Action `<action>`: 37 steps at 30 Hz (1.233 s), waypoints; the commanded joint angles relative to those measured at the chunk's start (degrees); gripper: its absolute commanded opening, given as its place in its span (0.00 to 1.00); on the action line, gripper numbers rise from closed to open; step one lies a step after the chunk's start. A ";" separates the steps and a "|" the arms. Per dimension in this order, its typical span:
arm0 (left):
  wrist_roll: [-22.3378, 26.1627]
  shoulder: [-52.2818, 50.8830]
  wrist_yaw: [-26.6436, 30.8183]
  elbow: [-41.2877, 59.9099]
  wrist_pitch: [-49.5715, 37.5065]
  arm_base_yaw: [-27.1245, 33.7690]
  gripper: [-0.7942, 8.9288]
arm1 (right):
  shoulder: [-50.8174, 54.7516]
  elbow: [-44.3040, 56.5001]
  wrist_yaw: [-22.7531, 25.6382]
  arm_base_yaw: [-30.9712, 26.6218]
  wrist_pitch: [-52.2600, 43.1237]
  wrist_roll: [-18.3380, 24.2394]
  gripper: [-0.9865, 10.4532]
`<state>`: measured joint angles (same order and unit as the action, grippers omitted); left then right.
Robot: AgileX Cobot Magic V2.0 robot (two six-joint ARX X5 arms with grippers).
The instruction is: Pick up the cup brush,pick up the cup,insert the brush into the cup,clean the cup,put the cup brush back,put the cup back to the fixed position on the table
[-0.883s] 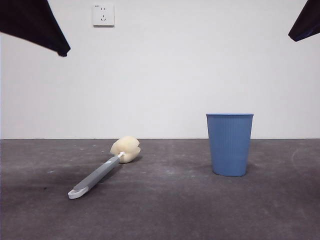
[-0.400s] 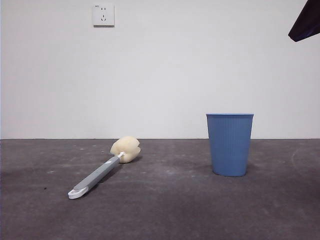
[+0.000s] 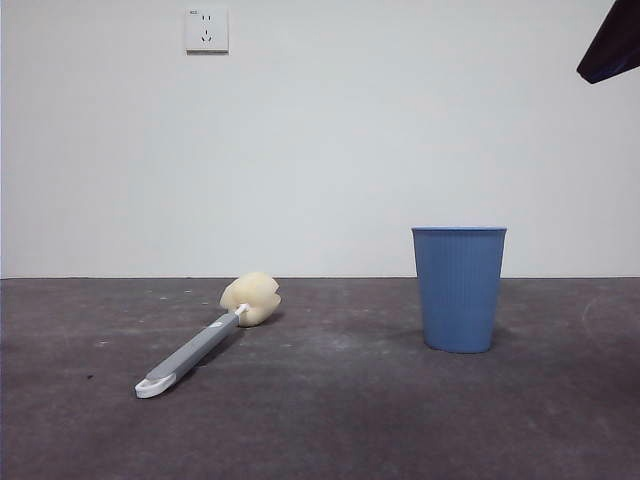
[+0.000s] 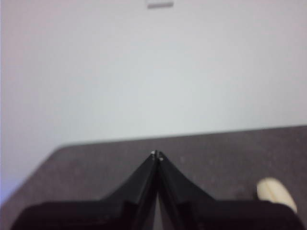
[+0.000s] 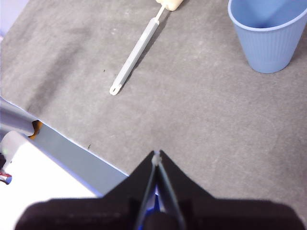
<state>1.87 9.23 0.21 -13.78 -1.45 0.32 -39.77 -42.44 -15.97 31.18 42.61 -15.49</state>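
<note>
Looking across the table (image 3: 330, 420), I see the cup (image 3: 459, 289) standing upright toward its right edge, well apart from the brush (image 3: 205, 337), which lies flat toward the left edge with its sponge end pointing to the far edge. My right gripper (image 5: 157, 154) hangs high over the near edge, jaws pressed together and empty. My left gripper (image 4: 156, 154) is raised too, jaws closed on nothing, sponge well below it.

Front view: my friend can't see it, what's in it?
A blue cup stands upright on a dark table. Apart from it lies a cup brush, yellow sponge end farthest away. A black arm tip pokes in at a top corner.
</note>
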 commanded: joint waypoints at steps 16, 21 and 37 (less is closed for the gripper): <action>-7.76 -9.11 -0.15 13.62 12.52 1.16 0.08 | 0.04 -0.07 -0.17 0.13 -0.11 -0.07 0.09; -7.74 -9.11 -0.33 13.62 12.11 1.16 0.08 | 0.04 -0.07 -0.17 0.13 -0.11 -0.07 0.09; -7.74 -9.11 -0.33 13.62 11.96 1.16 0.08 | 0.04 -0.07 -0.17 0.13 -0.11 -0.07 0.09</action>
<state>-5.63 0.27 0.21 -0.99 10.68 1.26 -39.75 -42.44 -15.99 31.18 42.63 -15.49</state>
